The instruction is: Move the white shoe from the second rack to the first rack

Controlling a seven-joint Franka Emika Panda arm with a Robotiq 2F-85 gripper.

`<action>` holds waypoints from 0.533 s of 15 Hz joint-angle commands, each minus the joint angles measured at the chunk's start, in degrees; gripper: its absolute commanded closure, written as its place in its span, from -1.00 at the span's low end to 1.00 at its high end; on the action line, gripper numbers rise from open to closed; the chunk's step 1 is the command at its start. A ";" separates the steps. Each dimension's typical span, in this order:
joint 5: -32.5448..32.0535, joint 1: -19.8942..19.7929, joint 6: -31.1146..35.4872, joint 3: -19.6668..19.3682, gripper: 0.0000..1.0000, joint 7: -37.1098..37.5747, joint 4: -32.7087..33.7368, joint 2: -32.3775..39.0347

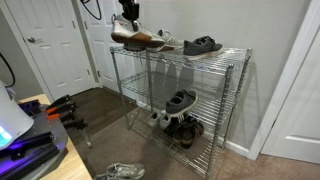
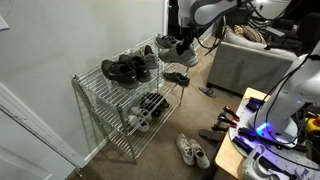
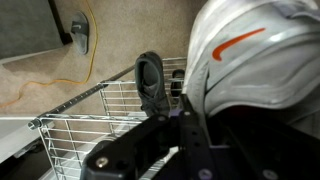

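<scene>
At the left end of the first rack (image 1: 232, 52), the top chrome wire-grid tier, the black gripper (image 1: 128, 22) is clamped from above on the low white shoe (image 1: 133, 40) with laces. At the right end sits a dark sneaker (image 1: 203, 45). A dark grey shoe lies on the second rack (image 1: 215, 103) below.

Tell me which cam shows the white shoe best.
An exterior view: the white shoe shows whole, side-on, under the gripper at the first rack's end. The wrist view crops it to a close-up patch with an orange logo. In the other exterior view it is smaller, under the gripper.
</scene>
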 commanded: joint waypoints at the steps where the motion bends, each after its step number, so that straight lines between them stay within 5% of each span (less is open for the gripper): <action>1: -1.76 -2.69 10.97 -2.55 0.90 1.68 3.04 6.98; 8: -1.07 -2.39 25.02 -7.98 0.90 3.13 6.40 15.08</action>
